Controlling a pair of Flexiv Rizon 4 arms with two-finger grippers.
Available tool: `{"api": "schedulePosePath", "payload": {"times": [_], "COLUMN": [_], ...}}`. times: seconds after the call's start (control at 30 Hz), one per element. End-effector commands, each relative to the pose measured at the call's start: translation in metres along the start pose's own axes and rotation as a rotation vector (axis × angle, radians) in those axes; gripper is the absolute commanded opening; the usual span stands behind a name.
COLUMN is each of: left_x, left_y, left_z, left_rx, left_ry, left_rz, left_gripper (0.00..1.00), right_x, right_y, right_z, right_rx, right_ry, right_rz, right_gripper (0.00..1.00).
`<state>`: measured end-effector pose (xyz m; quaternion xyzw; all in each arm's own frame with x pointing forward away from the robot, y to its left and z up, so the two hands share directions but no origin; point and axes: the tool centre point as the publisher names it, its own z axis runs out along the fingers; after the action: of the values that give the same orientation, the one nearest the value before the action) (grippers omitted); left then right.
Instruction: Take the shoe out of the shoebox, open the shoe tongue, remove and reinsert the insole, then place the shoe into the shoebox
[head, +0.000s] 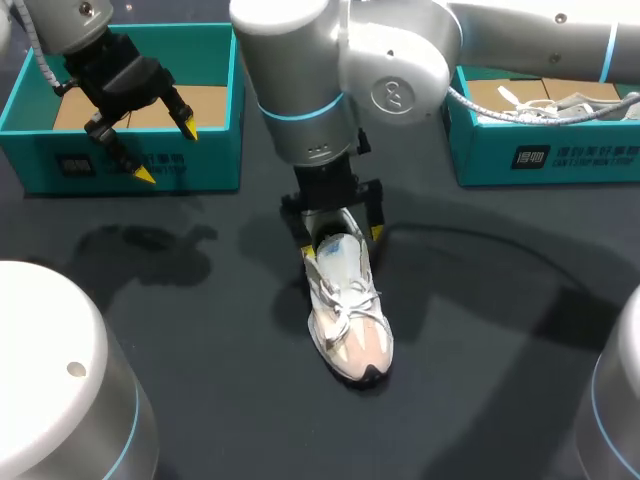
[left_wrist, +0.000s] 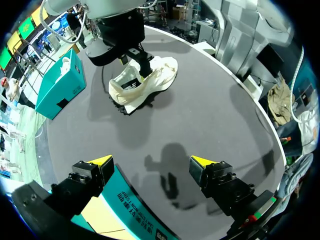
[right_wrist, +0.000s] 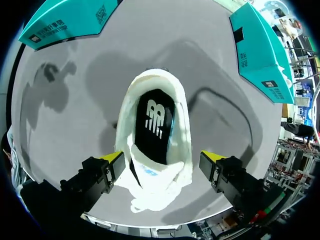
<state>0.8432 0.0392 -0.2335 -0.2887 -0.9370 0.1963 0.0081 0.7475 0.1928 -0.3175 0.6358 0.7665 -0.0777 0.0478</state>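
A white laced shoe (head: 348, 308) stands on the dark table, toe toward the front edge. My right gripper (head: 338, 232) hangs over its heel, open, one yellow-tipped finger on each side of the collar. From the right wrist, the shoe (right_wrist: 155, 150) lies between the fingers (right_wrist: 111, 159), its black insole (right_wrist: 156, 125) showing in the mouth. My left gripper (head: 165, 150) hovers open over the front wall of the left teal shoebox (head: 130, 150), nothing in it. In the left wrist view, the shoe (left_wrist: 145, 82) lies far ahead, past the gripper (left_wrist: 152, 162).
A second teal box (head: 545, 130) at the back right holds white paper and laces. The shadow of the right arm's cable (head: 480, 245) curves across the table to the right of the shoe. White robot bases (head: 60, 390) stand at both front corners.
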Motion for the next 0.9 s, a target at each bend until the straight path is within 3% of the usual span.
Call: {"api": "schedulePosePath", "payload": {"times": [0.03, 0.3, 0.4, 0.53, 0.73, 0.9], "left_x": [0.001, 0.001, 0.001, 0.001, 0.001, 0.001], "left_y": [0.0, 0.0, 0.0, 0.0, 0.0, 0.0], "left_z": [0.0, 0.0, 0.0, 0.0, 0.0, 0.0], "left_rx": [-0.002, -0.002, -0.002, -0.002, -0.002, -0.002], "left_ry": [0.0, 0.0, 0.0, 0.0, 0.0, 0.0], "left_rz": [0.001, 0.001, 0.001, 0.001, 0.001, 0.001], "left_gripper": [1.0, 1.0, 1.0, 1.0, 1.0, 1.0], "right_x": [0.0, -0.005, -0.007, -0.008, -0.011, -0.011], "right_y": [-0.001, -0.002, -0.011, -0.027, -0.049, -0.055], "right_z": [-0.005, -0.021, -0.027, -0.03, -0.026, -0.02], "right_rx": [-0.024, -0.077, -0.091, -0.091, -0.079, -0.075], "right_ry": [-0.015, -0.057, -0.067, -0.072, -0.061, -0.046], "right_rz": [0.003, 0.02, 0.021, 0.031, 0.057, 0.062], "right_gripper": [0.98, 0.79, 0.73, 0.5, 0.36, 0.21]}}
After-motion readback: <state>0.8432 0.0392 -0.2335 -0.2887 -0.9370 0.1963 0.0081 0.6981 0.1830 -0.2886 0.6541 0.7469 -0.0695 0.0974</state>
